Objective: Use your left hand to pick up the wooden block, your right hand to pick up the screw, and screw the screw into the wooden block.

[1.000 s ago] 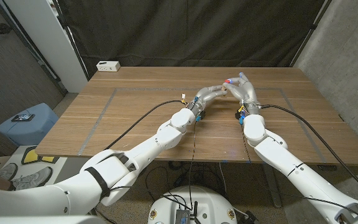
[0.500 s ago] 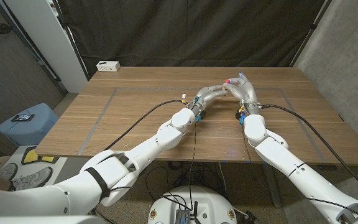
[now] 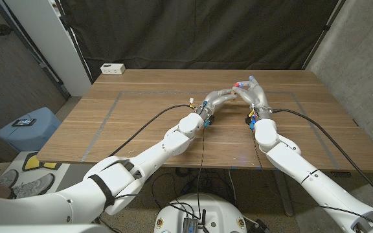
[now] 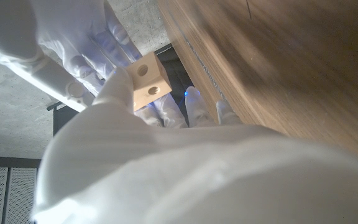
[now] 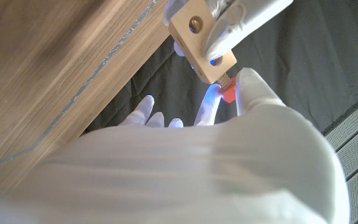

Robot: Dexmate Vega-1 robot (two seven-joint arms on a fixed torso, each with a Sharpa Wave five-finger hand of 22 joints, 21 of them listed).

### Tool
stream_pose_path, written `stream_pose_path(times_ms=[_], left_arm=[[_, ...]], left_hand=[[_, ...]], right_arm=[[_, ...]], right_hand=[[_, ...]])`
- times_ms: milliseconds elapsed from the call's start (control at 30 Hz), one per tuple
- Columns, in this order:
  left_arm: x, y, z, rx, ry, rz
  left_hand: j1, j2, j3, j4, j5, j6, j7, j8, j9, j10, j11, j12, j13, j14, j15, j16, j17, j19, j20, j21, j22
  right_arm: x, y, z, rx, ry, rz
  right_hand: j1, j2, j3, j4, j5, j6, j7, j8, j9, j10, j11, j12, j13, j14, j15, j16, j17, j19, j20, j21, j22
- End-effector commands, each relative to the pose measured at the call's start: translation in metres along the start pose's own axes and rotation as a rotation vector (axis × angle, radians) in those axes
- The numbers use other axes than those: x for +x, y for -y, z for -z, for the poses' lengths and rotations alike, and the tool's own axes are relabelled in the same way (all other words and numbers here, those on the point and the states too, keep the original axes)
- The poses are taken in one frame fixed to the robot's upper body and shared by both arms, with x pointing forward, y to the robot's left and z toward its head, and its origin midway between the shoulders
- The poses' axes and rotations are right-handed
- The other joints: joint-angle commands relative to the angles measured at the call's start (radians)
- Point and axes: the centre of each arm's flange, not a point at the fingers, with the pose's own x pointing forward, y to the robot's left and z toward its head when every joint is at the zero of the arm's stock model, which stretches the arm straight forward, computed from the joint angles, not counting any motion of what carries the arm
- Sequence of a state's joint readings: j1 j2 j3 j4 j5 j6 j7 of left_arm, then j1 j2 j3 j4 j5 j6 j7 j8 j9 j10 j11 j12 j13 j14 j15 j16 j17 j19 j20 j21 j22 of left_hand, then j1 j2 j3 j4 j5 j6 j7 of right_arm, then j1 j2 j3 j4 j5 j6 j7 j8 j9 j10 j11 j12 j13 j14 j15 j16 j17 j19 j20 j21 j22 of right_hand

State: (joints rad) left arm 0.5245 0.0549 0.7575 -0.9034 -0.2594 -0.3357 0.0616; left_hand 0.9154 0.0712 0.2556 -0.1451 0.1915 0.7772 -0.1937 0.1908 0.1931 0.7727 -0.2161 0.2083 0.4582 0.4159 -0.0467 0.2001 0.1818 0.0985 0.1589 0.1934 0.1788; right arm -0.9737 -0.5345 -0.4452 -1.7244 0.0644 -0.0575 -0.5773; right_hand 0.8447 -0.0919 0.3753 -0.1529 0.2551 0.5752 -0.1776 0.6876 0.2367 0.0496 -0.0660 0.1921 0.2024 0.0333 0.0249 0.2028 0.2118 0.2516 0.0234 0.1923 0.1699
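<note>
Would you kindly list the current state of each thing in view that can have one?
wooden block: held off the table in the left hand, holes showing.
screw: red head, its tip at the block's end face, pinched by the right hand.
left hand: raised over the table, gripping the block.
right hand: raised, meeting the left hand, holding the screw.
white box: resting at the table's far left corner.
</note>
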Motion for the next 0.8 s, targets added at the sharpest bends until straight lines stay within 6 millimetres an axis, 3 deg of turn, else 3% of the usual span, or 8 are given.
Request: stream_pose_path(times_ms=[33,333,533,800], left_arm=[[0.0019,-0.0008,0.0003,-0.002,-0.004,-0.001],[0.0035,-0.0011,0.0008,-0.004,-0.006,0.0],[0.0042,-0.0012,0.0012,-0.006,-0.008,0.001],[0.005,-0.0015,0.0013,-0.003,-0.01,0.003]], left_hand=[[0.0,0.002,0.007,-0.001,0.002,-0.004,0.005,0.007,0.004,-0.004,-0.003,0.007,0.003,0.008,-0.043,-0.002,0.0,0.002,0.005,0.008,0.003],[-0.008,0.003,0.005,0.003,0.001,-0.001,0.004,0.008,0.004,-0.002,-0.003,0.009,0.003,0.014,-0.042,0.001,0.001,0.002,0.004,0.009,0.003],[-0.013,0.002,0.004,0.005,0.0,0.001,0.007,0.009,0.004,-0.002,-0.002,0.009,0.004,0.017,-0.042,0.002,0.001,0.003,0.005,0.009,0.003],[-0.02,0.001,0.003,0.008,-0.001,0.01,0.007,0.013,0.004,0.004,-0.001,0.012,0.004,0.02,-0.042,0.003,0.001,0.004,0.005,0.009,0.003]], right_arm=[[0.0015,0.0004,0.0021,0.002,-0.005,-0.006],[0.0031,0.0,0.0027,0.005,-0.008,-0.024],[0.0042,0.0004,0.0029,0.01,-0.011,-0.033],[0.0054,0.0005,0.0032,0.013,-0.004,-0.043]], right_hand=[[-0.014,-0.002,0.004,0.007,-0.004,-0.012,0.001,-0.007,-0.002,-0.007,0.005,-0.001,0.002,-0.009,0.006,0.0,0.005,-0.004,0.002,-0.004,0.002],[-0.015,-0.015,0.002,0.0,-0.005,-0.026,0.0,-0.016,-0.006,-0.021,0.002,-0.003,0.002,-0.019,0.008,-0.004,0.004,-0.014,0.003,-0.006,0.002],[-0.028,-0.028,0.001,-0.001,-0.008,-0.076,0.012,-0.043,-0.013,-0.057,0.004,-0.009,0.002,-0.04,0.011,-0.007,0.004,-0.034,0.007,-0.009,0.002],[-0.033,-0.036,0.002,-0.003,-0.011,-0.097,0.02,-0.056,-0.016,-0.077,0.01,-0.01,0.002,-0.053,0.012,-0.009,0.004,-0.049,0.011,-0.01,0.002]])
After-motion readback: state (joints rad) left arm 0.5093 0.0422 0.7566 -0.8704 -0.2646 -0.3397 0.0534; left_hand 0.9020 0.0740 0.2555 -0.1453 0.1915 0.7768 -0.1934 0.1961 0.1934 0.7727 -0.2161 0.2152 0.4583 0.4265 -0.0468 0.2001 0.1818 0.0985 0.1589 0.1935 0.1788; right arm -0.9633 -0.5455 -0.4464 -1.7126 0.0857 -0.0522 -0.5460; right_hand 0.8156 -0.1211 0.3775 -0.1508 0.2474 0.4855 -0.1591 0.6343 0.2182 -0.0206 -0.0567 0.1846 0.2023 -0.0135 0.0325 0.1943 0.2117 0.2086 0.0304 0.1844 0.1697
